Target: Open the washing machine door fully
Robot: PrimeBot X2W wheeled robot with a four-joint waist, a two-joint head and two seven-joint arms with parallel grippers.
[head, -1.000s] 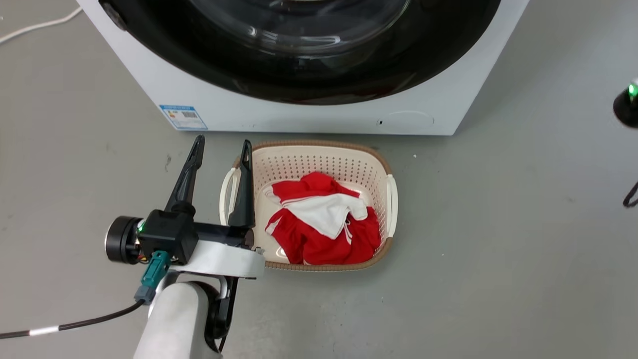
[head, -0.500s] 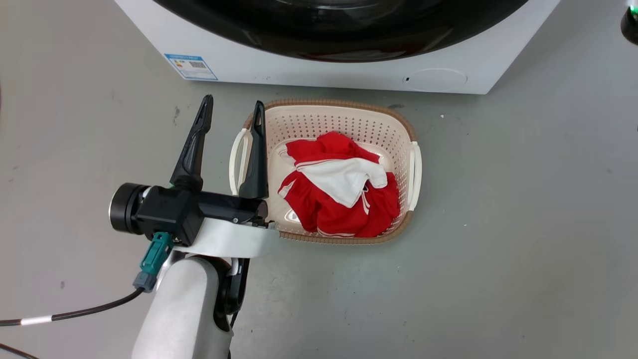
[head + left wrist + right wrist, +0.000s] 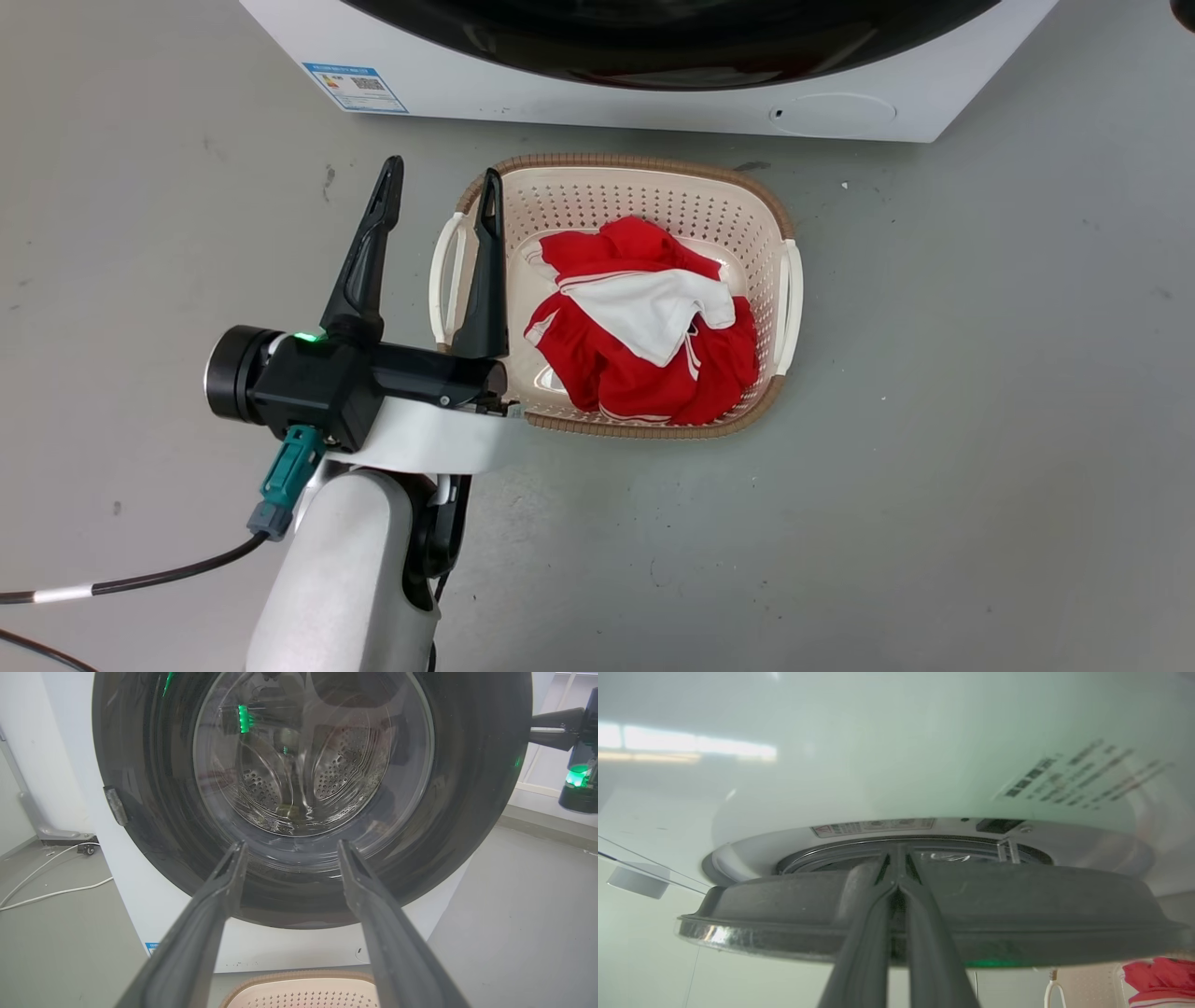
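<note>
Head's view has tilted down; washing machine door [image 3: 467, 788] squarely faces left gripper [image 3: 292, 843], fingers apart; right gripper [image 3: 897, 858] fingers together at its rim.

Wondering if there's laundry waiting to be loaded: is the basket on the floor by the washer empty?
No, a bundle of red and white clothes lies inside the basket.

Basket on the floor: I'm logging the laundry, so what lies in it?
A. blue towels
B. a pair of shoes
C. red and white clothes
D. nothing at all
C: crumpled red and white clothes lie inside the basket.
</note>
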